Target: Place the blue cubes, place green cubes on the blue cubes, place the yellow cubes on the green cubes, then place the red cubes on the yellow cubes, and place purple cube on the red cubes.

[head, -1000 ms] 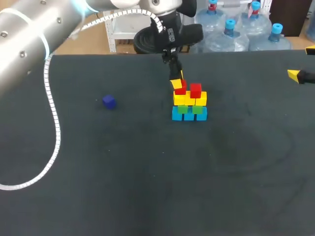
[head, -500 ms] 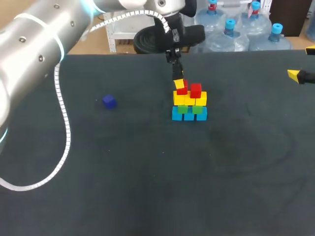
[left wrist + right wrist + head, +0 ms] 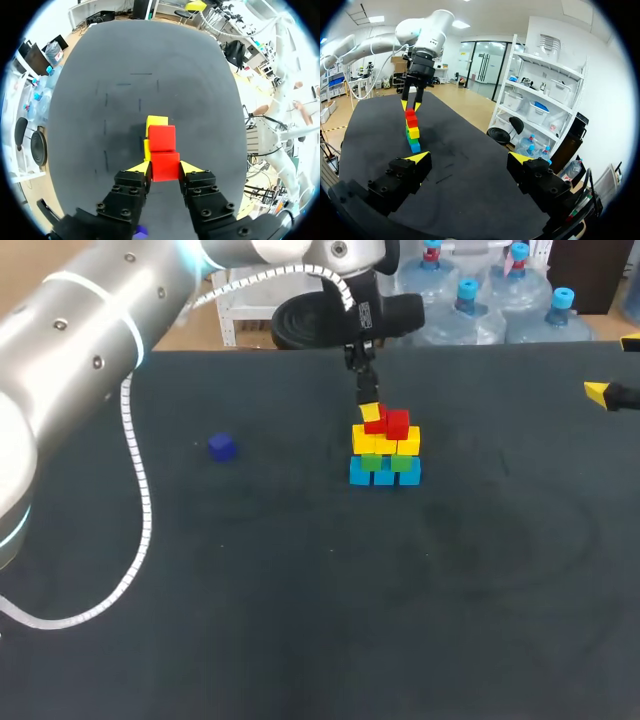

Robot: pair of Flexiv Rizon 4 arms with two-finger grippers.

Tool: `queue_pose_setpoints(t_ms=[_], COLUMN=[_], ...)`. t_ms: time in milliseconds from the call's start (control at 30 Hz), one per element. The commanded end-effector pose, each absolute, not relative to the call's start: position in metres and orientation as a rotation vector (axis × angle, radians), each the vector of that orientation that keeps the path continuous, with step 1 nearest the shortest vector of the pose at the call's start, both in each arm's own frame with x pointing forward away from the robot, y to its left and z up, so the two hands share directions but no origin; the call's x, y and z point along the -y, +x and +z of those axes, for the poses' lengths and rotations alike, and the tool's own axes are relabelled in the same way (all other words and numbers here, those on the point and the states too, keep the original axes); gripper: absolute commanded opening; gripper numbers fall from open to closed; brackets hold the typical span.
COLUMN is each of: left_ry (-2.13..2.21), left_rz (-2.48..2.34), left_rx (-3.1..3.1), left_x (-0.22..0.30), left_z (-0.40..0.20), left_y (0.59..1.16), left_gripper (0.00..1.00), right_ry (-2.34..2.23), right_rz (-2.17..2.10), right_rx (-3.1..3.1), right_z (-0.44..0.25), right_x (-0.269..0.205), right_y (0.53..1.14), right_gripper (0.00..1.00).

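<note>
On the left part of the dark tabletop [image 3: 300, 590], the purple cube [image 3: 221, 447] sits alone, well apart from everything else. The left arm [image 3: 90, 350] comes in from the left corner and reaches past the middle, so the left fingers [image 3: 370, 412] hang over the left end of the stack.

In the left wrist view, both yellow tips of the left fingers [image 3: 139, 168] press against opposite sides of a red cube [image 3: 165, 166]. They are closed on it to the cube's own width. Just ahead of it lies the second red cube [image 3: 161, 138], and the two appear to touch or nearly touch. The held red cube [image 3: 375, 420] is at the level of the stack's top layer, beside the second red cube [image 3: 398, 424].

Below them are the yellow cubes [image 3: 386, 443], then the green cubes [image 3: 388, 462], then the blue cubes [image 3: 385, 475] on the tabletop.

At the far right edge, the right fingers [image 3: 597, 392] are well away from the stack. The right wrist view shows the right fingers [image 3: 418, 158] spread wide with nothing between them, and the stack [image 3: 412, 133] stands ahead of them.
</note>
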State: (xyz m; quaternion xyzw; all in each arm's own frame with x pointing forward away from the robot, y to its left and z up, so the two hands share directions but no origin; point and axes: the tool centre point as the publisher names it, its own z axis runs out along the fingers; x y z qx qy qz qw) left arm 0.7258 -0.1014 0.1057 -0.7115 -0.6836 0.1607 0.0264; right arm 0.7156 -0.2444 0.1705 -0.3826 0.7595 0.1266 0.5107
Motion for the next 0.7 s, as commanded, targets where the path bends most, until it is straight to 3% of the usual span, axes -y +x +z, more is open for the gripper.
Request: queue_pose_setpoints(t_ms=[33, 700], left_ry=[-2.158, -2.182], left_rz=[0.543, 0.514], left_rx=[2.052, 2.041], left_x=[0.1064, 0.1063], left_z=[0.1054, 0.0972], left_y=[0.7366, 0.7375], left_gripper=[0.00, 0.00], right_ry=[-0.920, -0.920], right_rz=[0.305, 0.305], right_rx=[-1.827, -1.827], right_z=[0.1705, 0.1705], right_x=[0.2444, 0.2444], right_y=[0.7152, 0.7152], right_gripper=[1.00, 1.00])
